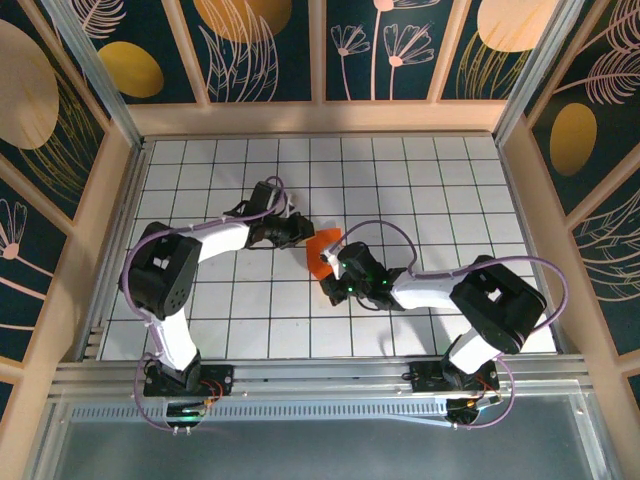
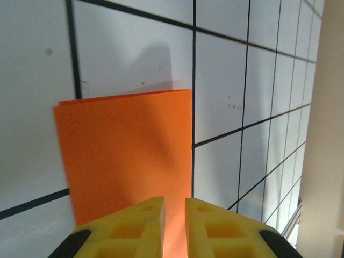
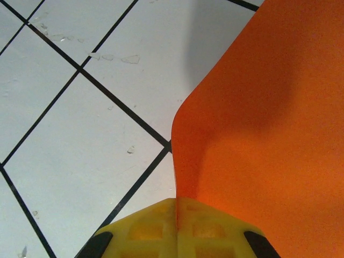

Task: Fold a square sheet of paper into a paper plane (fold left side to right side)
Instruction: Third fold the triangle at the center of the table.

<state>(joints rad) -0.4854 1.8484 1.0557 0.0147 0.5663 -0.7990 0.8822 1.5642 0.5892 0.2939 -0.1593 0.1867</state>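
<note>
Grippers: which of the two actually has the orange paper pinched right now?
The right gripper: its fingers meet on the raised, curling edge of the orange paper. The left gripper shows a gap between its fingers, above the flat part.

- The table [image 1: 450, 190] lies walled in by panels [image 1: 270, 50] behind it and on both sides.
- The left arm [image 1: 165, 270] is mounted at the table's near edge on the left, and the right arm [image 1: 495, 300] is at the near edge on the right. Both reach inward towards the middle.
- The sheet of paper [image 1: 322, 248] lies near the table's centre, between the two grippers.
- The left gripper [image 1: 298, 232] is at the sheet's left edge, just behind the right gripper [image 1: 333, 265], which is at the sheet's near side.
- From the left wrist, the sheet [image 2: 126, 156] lies flat on the table, doubled over, and runs under the left gripper [image 2: 174, 207], whose fingers sit a narrow gap apart.
- From the right wrist, the sheet's [image 3: 269, 118] edge is pinched in the right gripper [image 3: 177, 207] and curves up off the table.
</note>
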